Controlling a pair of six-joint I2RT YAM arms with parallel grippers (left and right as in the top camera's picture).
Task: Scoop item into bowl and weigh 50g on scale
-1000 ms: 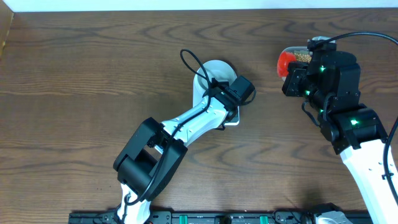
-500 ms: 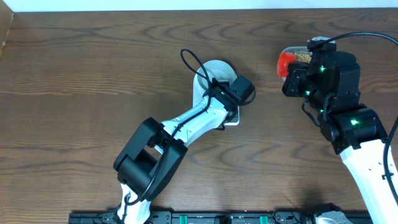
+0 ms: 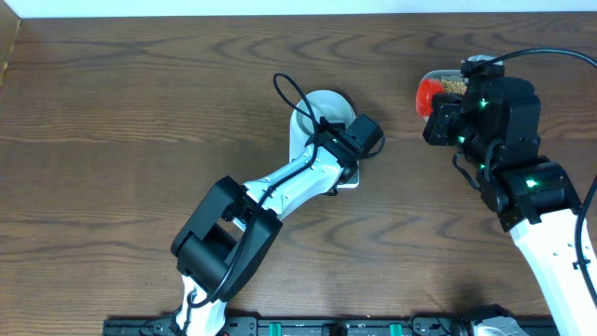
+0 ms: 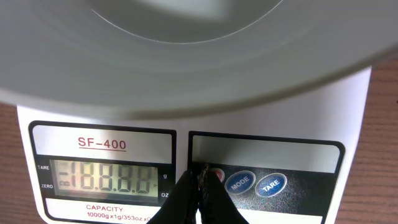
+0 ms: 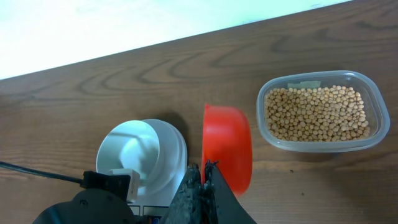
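No movement since a second ago. Closed left fingers (image 4: pixel 182 202) on red button (image 4: pixel 217 175) of scale (image 4: pixel 267 121), display (image 4: pixel 102 176) all eights: powering up. Red scoop (image 5: pixel 227 155) clamped in right fingers (image 5: pixel 188 191); bowl (image 5: pixel 134 149) empty.

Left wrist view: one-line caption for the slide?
Left gripper, jaws shut, tips on the red button of the SF-400 scale; display shows all segments, white bowl sits on top.

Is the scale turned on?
On. The scale has its display showing dark digits, a row of eights, seen in the left wrist view.
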